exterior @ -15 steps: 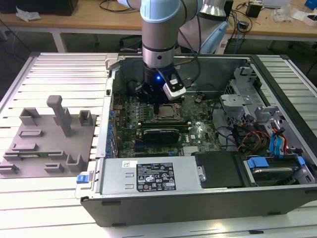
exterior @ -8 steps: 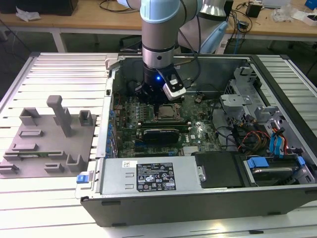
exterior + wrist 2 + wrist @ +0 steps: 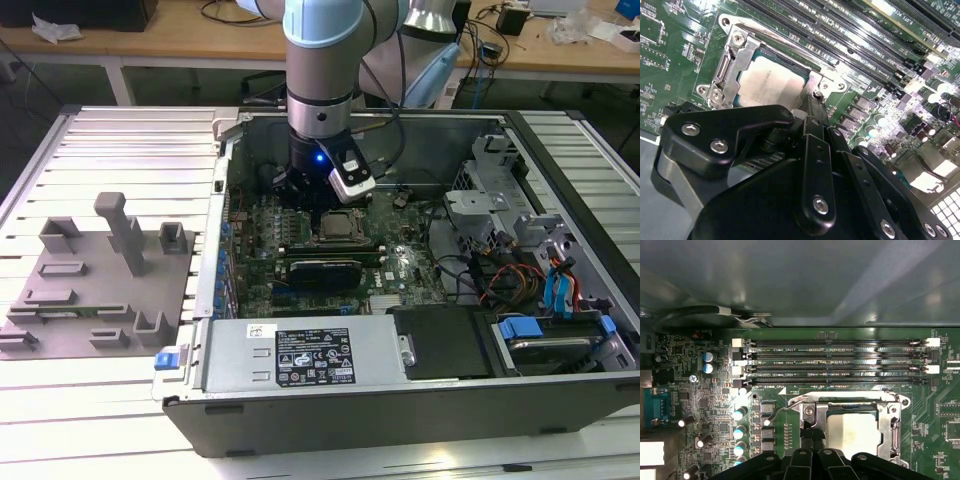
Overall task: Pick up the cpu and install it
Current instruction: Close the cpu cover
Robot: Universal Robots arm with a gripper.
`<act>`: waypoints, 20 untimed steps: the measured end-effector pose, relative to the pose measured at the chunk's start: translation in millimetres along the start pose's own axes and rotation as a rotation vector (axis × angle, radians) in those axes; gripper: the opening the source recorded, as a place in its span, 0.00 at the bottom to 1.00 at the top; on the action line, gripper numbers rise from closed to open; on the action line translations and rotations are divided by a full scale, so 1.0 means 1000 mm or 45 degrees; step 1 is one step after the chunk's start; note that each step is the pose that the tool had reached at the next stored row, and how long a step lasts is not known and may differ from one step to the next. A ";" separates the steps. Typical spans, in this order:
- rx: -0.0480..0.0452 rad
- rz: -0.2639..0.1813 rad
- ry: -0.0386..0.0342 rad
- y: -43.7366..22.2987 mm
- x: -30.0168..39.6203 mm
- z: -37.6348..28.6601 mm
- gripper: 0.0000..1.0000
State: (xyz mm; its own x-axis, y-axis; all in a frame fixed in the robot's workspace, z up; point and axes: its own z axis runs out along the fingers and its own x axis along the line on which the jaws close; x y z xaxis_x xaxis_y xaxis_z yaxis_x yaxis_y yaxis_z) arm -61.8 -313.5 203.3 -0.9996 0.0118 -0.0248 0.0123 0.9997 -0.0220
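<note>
Cpu (image 3: 340, 226) sits in its socket (image 3: 322, 239) within the open case (image 3: 300, 420) in the exterior view, pincer (image 3: 312, 205) at ten o'clock of it; the second wrist view shows it (image 3: 772, 82) flat under the socket's frame (image 3: 732, 55), pincer (image 3: 812, 104) apparently clenched on nothing; judging by the first wrist view, working squarely, clear of the memory slots (image 3: 835, 365), matters.

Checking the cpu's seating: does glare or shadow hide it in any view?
Second wrist view: cpu evenly lit, gripper covering one edge; glare only on the board beyond it. First wrist view: cpu washed pale, not shadowed. Exterior view: cpu dim beneath the arm.
</note>
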 end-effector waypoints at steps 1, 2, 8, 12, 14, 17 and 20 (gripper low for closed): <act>0.000 0.000 0.0001 0.0000 0.0000 0.0000 0.11; 0.000 0.000 0.0002 0.0000 0.0000 0.0001 0.11; 0.000 0.000 0.0004 0.0000 0.0001 0.0011 0.11; -0.001 0.000 -0.0001 0.0001 0.0000 0.0005 0.11; -0.001 0.000 0.0002 0.0001 0.0000 -0.0011 0.11; 0.000 0.000 0.0003 -0.0001 0.0000 -0.0029 0.11; 0.000 0.000 0.0003 -0.0002 -0.0001 -0.0063 0.11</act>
State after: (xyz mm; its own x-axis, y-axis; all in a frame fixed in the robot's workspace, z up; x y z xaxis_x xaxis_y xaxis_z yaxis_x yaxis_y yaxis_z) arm -61.8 -313.5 209.6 -0.9996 0.0118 -0.0246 0.0124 0.9997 -0.0220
